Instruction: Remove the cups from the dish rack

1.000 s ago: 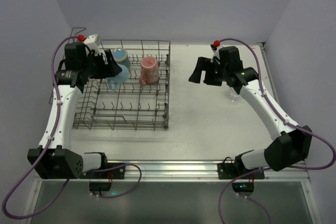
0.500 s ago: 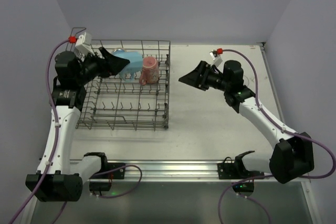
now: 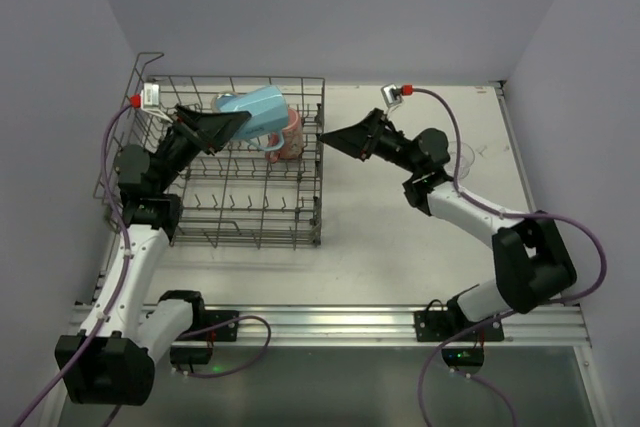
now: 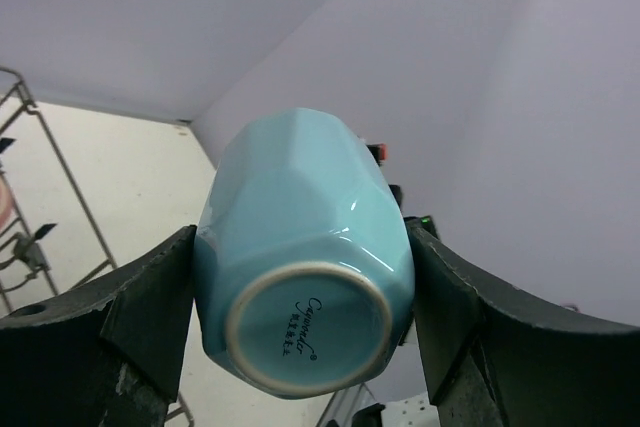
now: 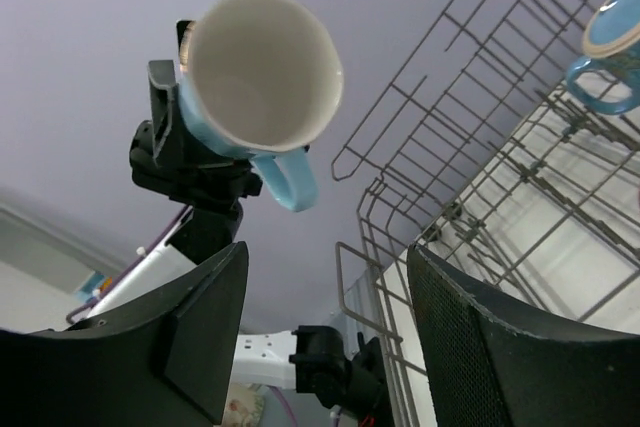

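My left gripper [image 3: 240, 119] is shut on a light blue cup [image 3: 258, 114] with a handle and holds it tilted in the air above the grey wire dish rack [image 3: 235, 217]. In the left wrist view the cup's base [image 4: 308, 332] faces the camera between both fingers. My right gripper [image 3: 335, 137] is open and empty, just right of the rack, pointing at the held cup [image 5: 262, 72]. A pink mug [image 3: 291, 139] stands in the rack, partly hidden behind the cup. A darker blue handled mug [image 5: 608, 42] sits in the rack. A clear glass [image 3: 463, 159] stands on the table at right.
The rack's taller looped side [image 3: 128, 112] rises at the far left. The rack's right wall [image 3: 320, 162] stands close to my right gripper. A grey back wall closes off the table [image 3: 400, 237], and a metal rail [image 3: 330, 319] runs along its near edge.
My left gripper has lifted the light blue cup up and to the right, out of the rack. My right gripper has swung left from near the clear glass toward the rack.
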You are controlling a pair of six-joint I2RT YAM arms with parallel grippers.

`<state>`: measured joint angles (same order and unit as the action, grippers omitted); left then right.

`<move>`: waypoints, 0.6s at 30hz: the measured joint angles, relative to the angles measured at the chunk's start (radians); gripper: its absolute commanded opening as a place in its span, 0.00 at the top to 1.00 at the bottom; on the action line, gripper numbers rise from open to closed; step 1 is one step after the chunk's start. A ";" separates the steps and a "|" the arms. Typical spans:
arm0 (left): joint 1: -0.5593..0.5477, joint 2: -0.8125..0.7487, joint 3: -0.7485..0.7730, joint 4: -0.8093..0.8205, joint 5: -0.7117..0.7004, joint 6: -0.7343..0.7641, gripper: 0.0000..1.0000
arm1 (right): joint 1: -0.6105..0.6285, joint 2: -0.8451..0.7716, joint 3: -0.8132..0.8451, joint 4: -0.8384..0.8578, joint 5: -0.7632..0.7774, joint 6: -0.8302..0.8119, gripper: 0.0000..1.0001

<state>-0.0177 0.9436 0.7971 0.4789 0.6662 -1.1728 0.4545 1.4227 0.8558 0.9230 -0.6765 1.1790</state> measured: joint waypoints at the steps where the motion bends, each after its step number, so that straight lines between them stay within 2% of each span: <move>1: -0.006 -0.002 -0.011 0.033 -0.003 -0.027 1.00 | 0.010 0.037 0.002 0.051 -0.005 0.016 0.33; 8: -0.042 -0.010 -0.053 0.184 -0.027 -0.154 1.00 | 0.075 0.276 0.073 0.270 -0.055 0.100 0.28; 18: -0.044 -0.017 -0.090 0.268 -0.050 -0.210 1.00 | 0.118 0.325 0.124 0.344 -0.098 0.145 0.31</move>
<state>-0.0616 0.9268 0.7074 0.7467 0.6163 -1.3827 0.5728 1.7477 0.9794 1.2675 -0.7746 1.3243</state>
